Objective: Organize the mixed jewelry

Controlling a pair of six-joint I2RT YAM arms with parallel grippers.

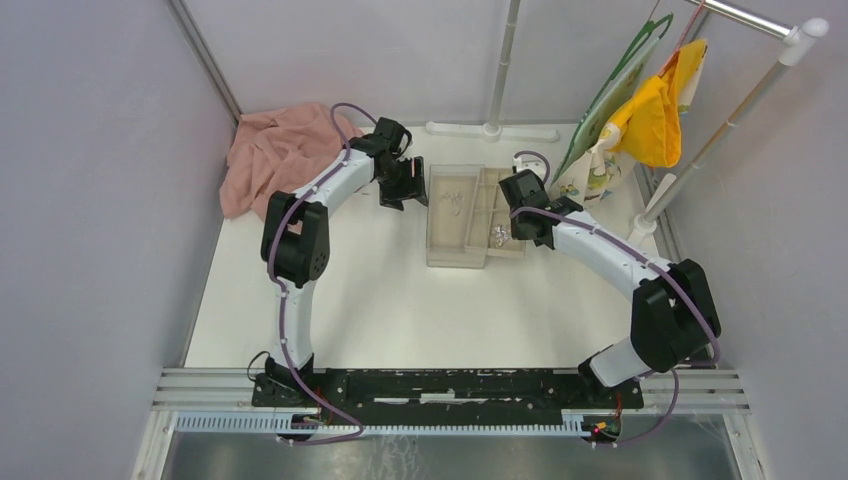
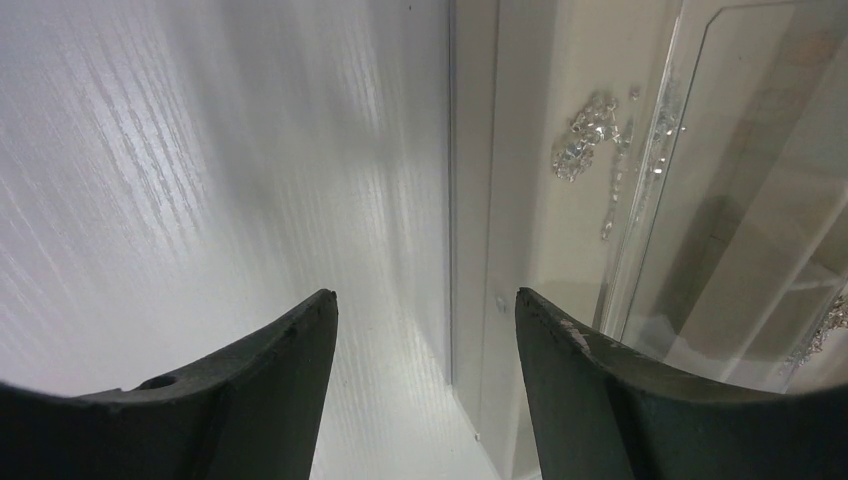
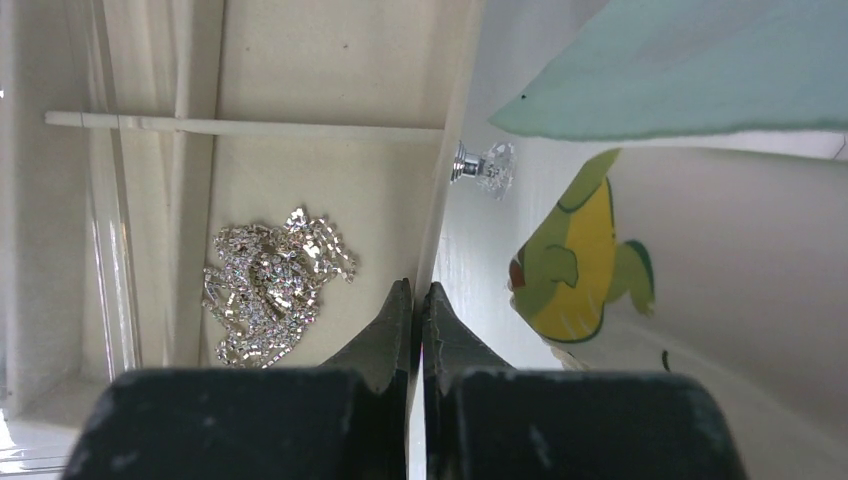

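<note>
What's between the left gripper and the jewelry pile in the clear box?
The side wall of the clear box. The left gripper is open over the table outside it; the jewelry pile lies inside, past that wall. Nothing else visible blocks it.

We count 2 tools: L tool [image 2: 425, 295], R tool [image 3: 418, 286]; 2 jewelry heaps [image 1: 455, 197] [image 1: 498, 234]; 1 clear box [image 1: 440, 252]; 1 pink cloth [image 1: 275, 150]; beige tray [image 1: 511, 195] cnt unclear.
</note>
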